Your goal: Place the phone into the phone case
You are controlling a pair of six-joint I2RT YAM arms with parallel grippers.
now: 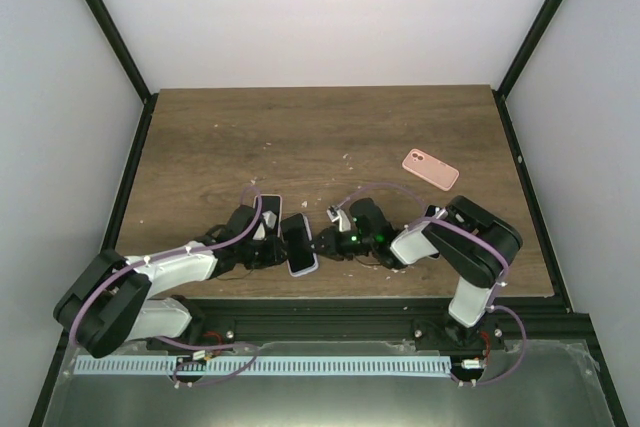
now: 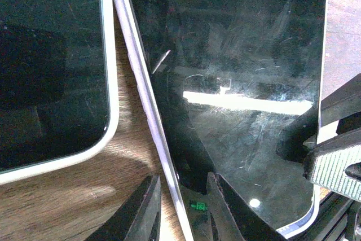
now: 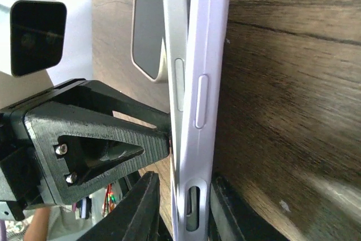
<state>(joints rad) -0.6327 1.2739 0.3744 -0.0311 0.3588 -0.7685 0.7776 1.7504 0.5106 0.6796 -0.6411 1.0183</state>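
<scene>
The phone (image 1: pixel 300 245), black screen up, is tilted off the wood near the table's front edge, between both arms. Its silver side (image 3: pixel 172 55) lies against the lavender phone case (image 3: pixel 206 43), partly seated in it. The left wrist view is mostly the scratched screen (image 2: pixel 242 83), with the case's pale rim (image 2: pixel 141 94) running down it. My left gripper (image 1: pixel 283 247) (image 2: pixel 186 207) is part open around the left edge of phone and case. From the right, my right gripper (image 1: pixel 322 244) (image 3: pixel 183 210) is part open around the case's long right edge, one finger flat on its back.
A second dark-screened device with a white rim (image 1: pixel 268 207) (image 2: pixel 51 55) lies flat on the wood just left of the held phone. A pink phone-shaped object (image 1: pixel 430 169) lies at the right. Black frame rails border the table (image 1: pixel 300 127).
</scene>
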